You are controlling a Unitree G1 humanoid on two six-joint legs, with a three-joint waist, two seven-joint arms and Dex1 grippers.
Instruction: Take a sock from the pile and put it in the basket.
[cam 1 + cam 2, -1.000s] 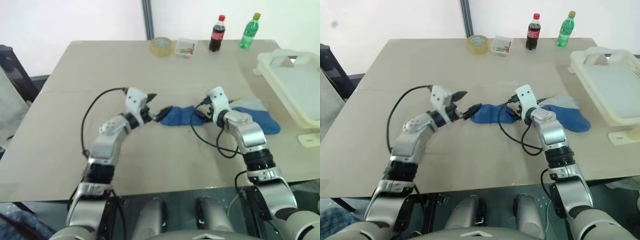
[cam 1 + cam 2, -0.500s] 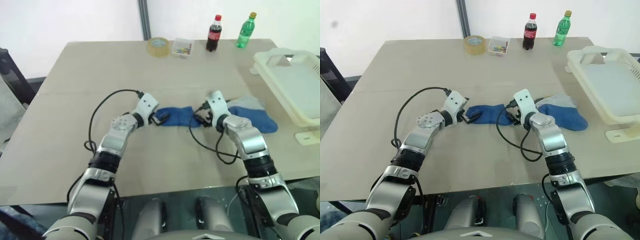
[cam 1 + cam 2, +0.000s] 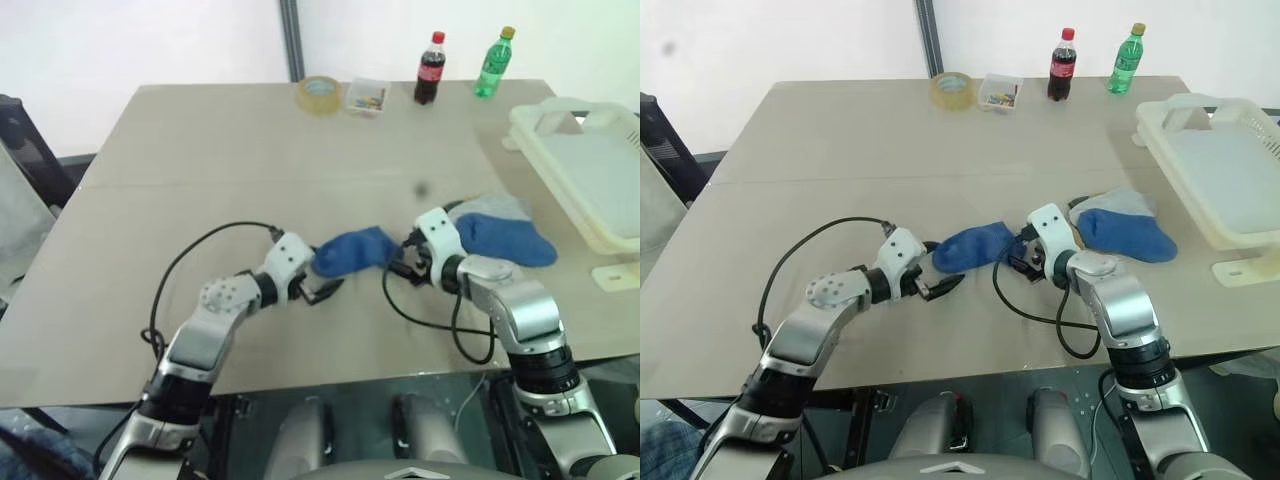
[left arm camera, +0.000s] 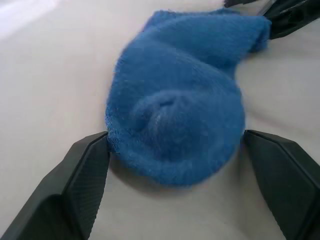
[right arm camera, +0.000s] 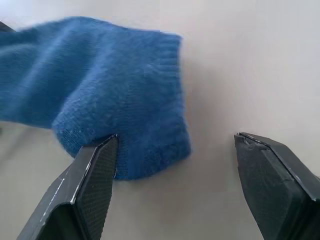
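1. On a beige table (image 3: 200, 150), a royal blue sock (image 3: 350, 250) lies bunched between the robot's two grippers, pulled a little apart from the pile (image 3: 500, 232), where another blue sock rests over a light grey one.

2. At the sock's rounded end, the left gripper (image 3: 322, 292) stands with its black fingers (image 4: 80, 185) spread wide on the tabletop; in the left wrist view the fabric sits between them, brushing one finger but not pinched.

3. At the sock's cuff end, the right gripper (image 3: 1025, 262) is likewise agape; the right wrist view shows one finger (image 5: 92, 175) touching the ribbed hem and the other well clear of it. Neither pincer grips anything.

4. Off to the robot's right, the cream-white basket (image 3: 545, 125) waits at the table edge, well apart from the sock.

5. Along the far edge stand a tape roll (image 3: 321, 93), a small clear box (image 3: 367, 96), a cola bottle (image 3: 431, 68) and a green bottle (image 3: 497, 63).

6. Judging by its fuzzy knit and slumped folds, the sock should be light, limp and easily gripped, neither fragile nor slippery. The raised bunch or the ribbed cuff looks the best hold, as a flat layer could slide from under closing fingers.
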